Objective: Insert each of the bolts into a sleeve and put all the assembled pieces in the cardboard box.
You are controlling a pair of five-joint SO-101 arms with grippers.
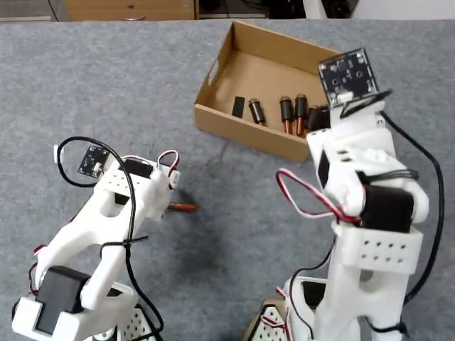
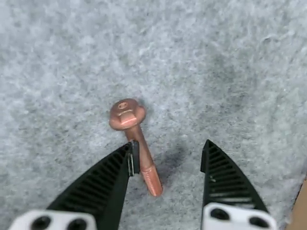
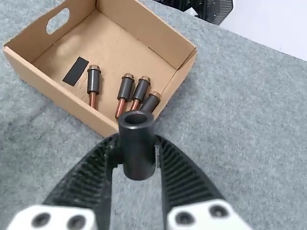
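Landmark: the open brown cardboard box (image 1: 242, 131) sits on the grey felt table (image 1: 106, 85), with a hand slot cut into one short wall.

Inside the box: four assembled pieces lie on the floor by the long wall nearest the arms. One assembled piece (image 3: 92, 81) lies alone, each a black sleeve with a copper head at one end and copper thread at the other. Three more (image 3: 125, 88) crowd side by side toward the corner.

Also in the box: a flat black rectangle (image 3: 76, 71) lies beside the lone piece, on the slot side.

Loose bolt: a copper-coloured flanged bolt (image 2: 135, 141) lies on the felt well outside the box, off its long near wall on the slot side. It has a round washer-like flange under the head, a smooth shank and a threaded tip.

Left gripper (image 2: 168, 144): down over that bolt, fingers part open. One black ribbed tip sits right against the shank, the other stands clear on the far side, and nothing is gripped.

Loose sleeve: a black cylindrical sleeve (image 3: 138, 148), matte, its open bore facing the wrist camera.

Right gripper (image 3: 136, 143): fingers pressed in on both sides of that black sleeve, holding it firmly in the air above the box's near wall, close to the corner where the three pieces lie.
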